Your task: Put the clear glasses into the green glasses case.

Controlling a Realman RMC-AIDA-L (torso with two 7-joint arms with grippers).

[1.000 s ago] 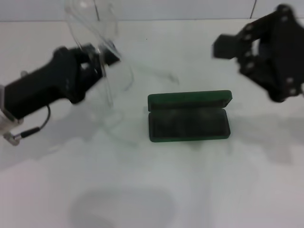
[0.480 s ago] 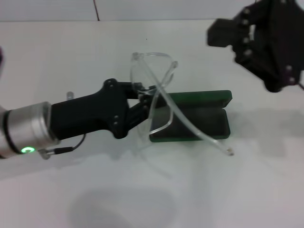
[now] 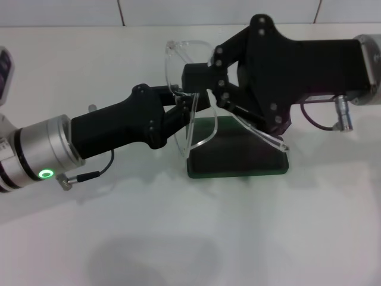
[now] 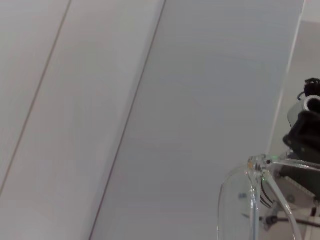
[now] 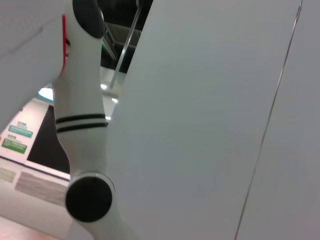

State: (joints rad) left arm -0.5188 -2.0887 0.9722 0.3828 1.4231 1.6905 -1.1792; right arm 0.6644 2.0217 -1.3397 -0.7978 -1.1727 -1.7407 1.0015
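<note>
Folding and lowering step, by the look of it. Left hand reaching in from the table's left edge, clamped on the clear glasses at the middle of the front. Right hand reaching in from the right edge, pressed up against the far end of the frame, jaws closed.

Glasses held in the air, above the left end of the green glasses case, not yet inside. Case lying open near the middle of the table, dark lining up, long side parallel to the near edge.

Lens front standing roughly on edge, with its long axis running from the far edge towards the near edge and so crosswise to the case. One temple arm unfolded, sweeping down and to the right, tip over the right end of the case. Other temple arm hard to make out behind the right hand.

To do it well, probably:
- Fold the open temple arm flat against the lens first, with light pressure near the hinge.
- Turn the glasses until their long axis matches that of the case.
- Lower level, lens front down or towards the hinge side, with no arm hanging over the rim.
- Release only once seated, since clear plastic is likely to slip.
</note>
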